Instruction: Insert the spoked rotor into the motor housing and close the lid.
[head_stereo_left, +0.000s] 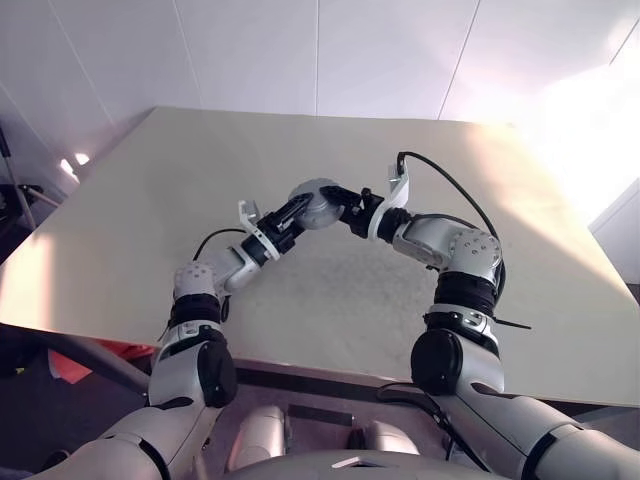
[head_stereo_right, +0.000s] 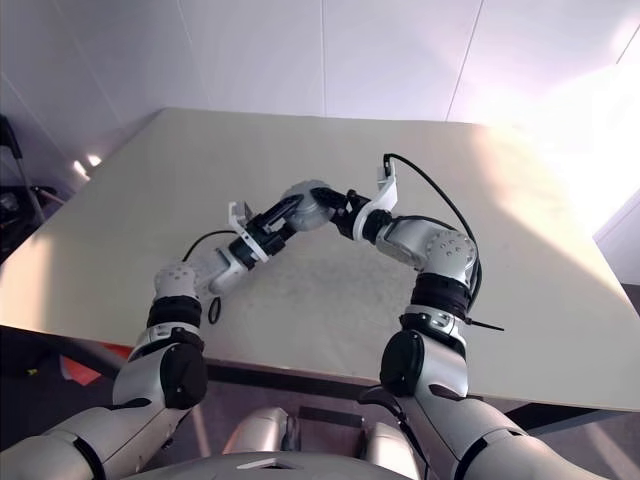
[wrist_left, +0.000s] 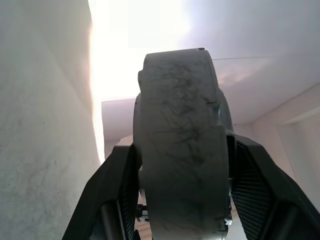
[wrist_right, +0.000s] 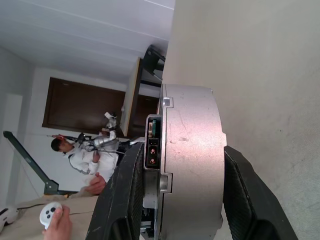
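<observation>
**Housing held between both grippers, above the table**

Surroundings: beige table (head_stereo_left: 150, 220) bare beneath the arms; a person (wrist_right: 85, 160) sits in the background of the right wrist view.

Left gripper (head_stereo_left: 297, 211): fingers (wrist_left: 117, 195) part-spread, clamped on the grey motor housing (head_stereo_left: 318, 203).

Right gripper (head_stereo_left: 340, 200): fingers (wrist_right: 125, 200) part-spread, gripping the same housing edge-on.

Both forearms converge at mid-table, with the housing raised off the surface.

Silver-grey arm shells with black joint bands, dotted round elbow caps, white wrist brackets, black cables looping from each forearm, and black ribbed-padded fingers (wrist_left: 250, 195) on both grippers.
</observation>
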